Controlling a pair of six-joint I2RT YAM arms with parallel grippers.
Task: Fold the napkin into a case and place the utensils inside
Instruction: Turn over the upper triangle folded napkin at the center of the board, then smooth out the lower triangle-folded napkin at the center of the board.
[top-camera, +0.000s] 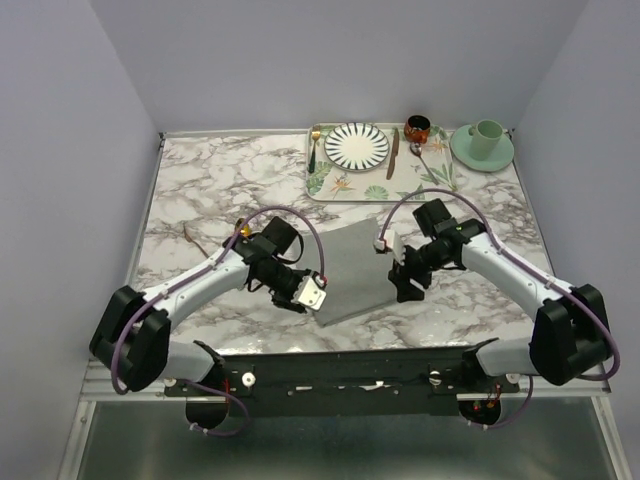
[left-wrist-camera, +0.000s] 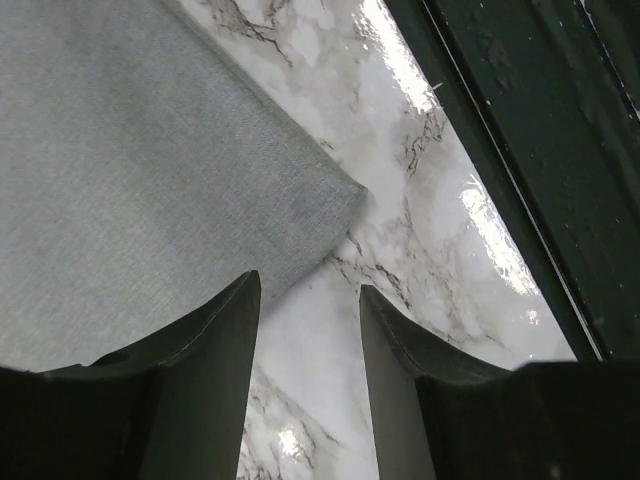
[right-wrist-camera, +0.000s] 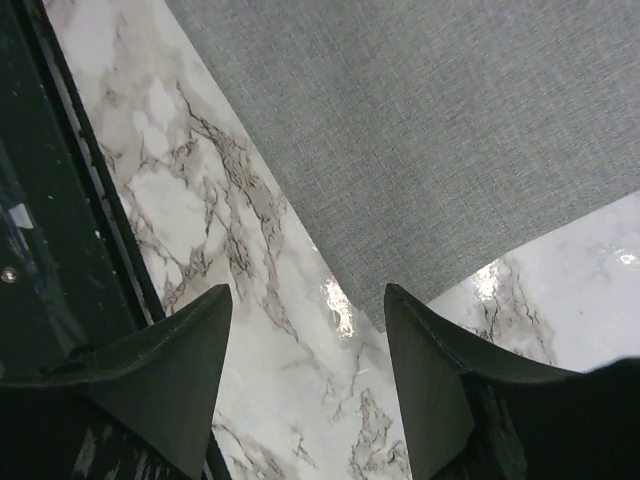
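**Carefully now: flat cloth, two empty grippers**

The napkin (top-camera: 355, 268) lies flat by the middle of the counter's (top-camera: 200, 190) near edge. My left gripper (top-camera: 312, 295) and right gripper (top-camera: 407, 285) flank its near corners, both released and holding nothing. If I pinch too shallow, I could miss the cloth or drag it askew.

The light is bright and even and comes from above. On the worktop (left-wrist-camera: 400, 240) beside the napkin (left-wrist-camera: 130, 170), white glare patches shine in both wrist views. Shadows around the napkin are soft and faint. The dark fingers (right-wrist-camera: 160, 390) close to the lens look slightly blurred.
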